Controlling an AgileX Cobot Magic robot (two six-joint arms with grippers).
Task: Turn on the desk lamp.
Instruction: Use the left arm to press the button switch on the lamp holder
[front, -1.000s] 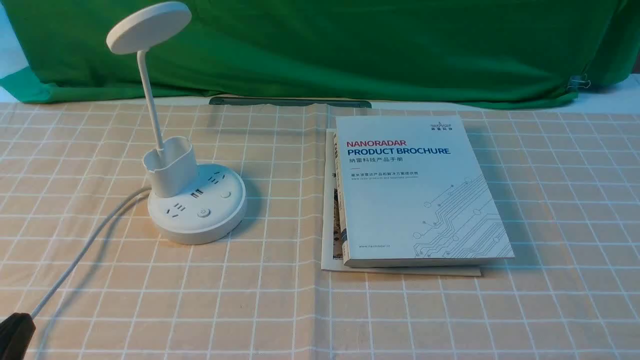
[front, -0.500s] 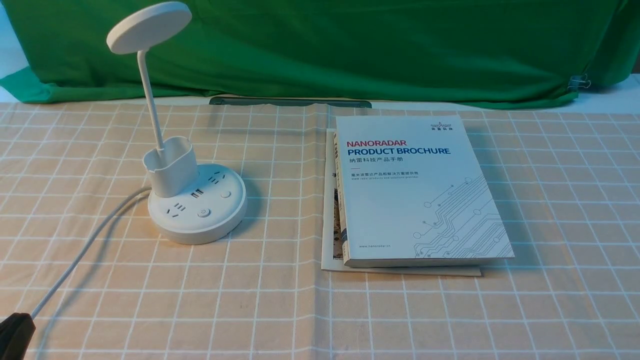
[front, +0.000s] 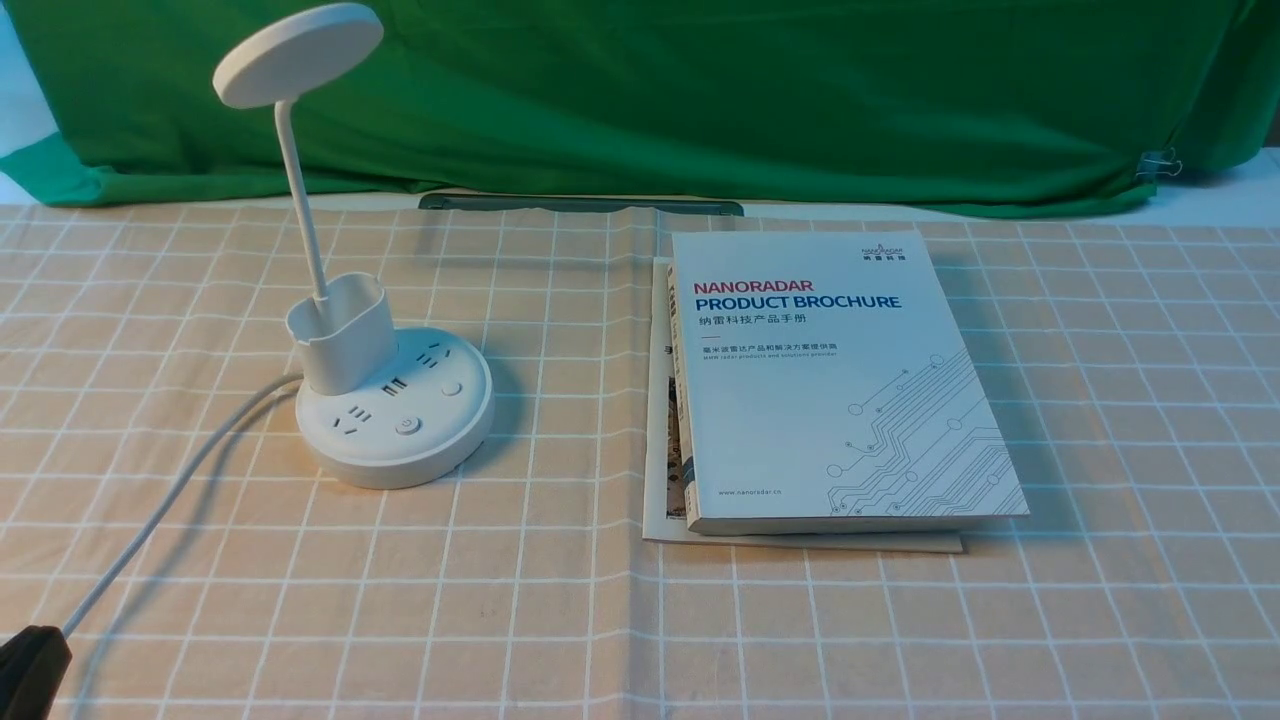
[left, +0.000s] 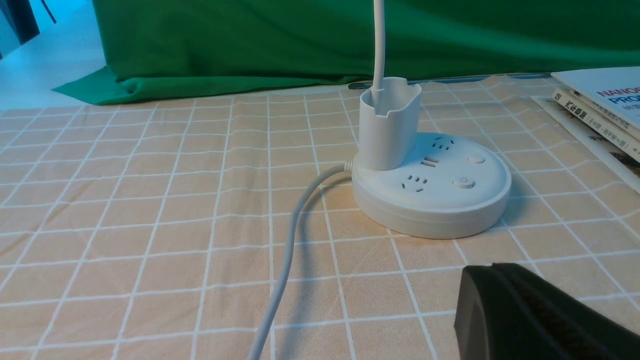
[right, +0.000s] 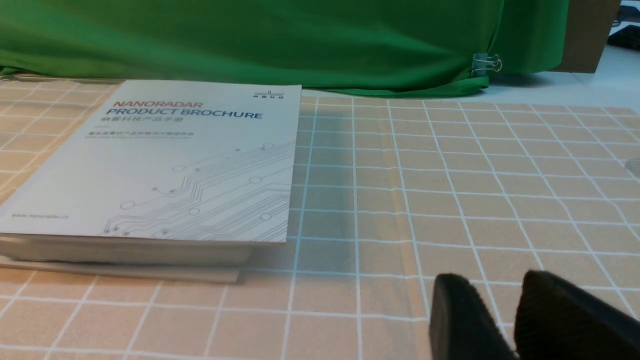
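Observation:
The white desk lamp (front: 420, 440) stands on the left of the table, its disc head (front: 298, 55) unlit. Its round base carries sockets, a power button (front: 405, 426) and a second button (front: 452, 388). Its white cord (front: 170, 500) runs toward the front left. My left gripper (front: 30, 665) sits low at the front left corner, well short of the lamp. In the left wrist view the left gripper (left: 492, 267) is shut and empty, with the lamp base (left: 400, 220) and button (left: 463, 182) ahead. My right gripper (right: 492, 287) is slightly open and empty over the bare cloth, right of the brochure.
A white product brochure (front: 830, 380) lies on a thinner booklet (front: 660, 400) in the middle of the table, right of the lamp. A green cloth (front: 700, 100) hangs along the back. A checked tablecloth (front: 1130, 400) covers the table.

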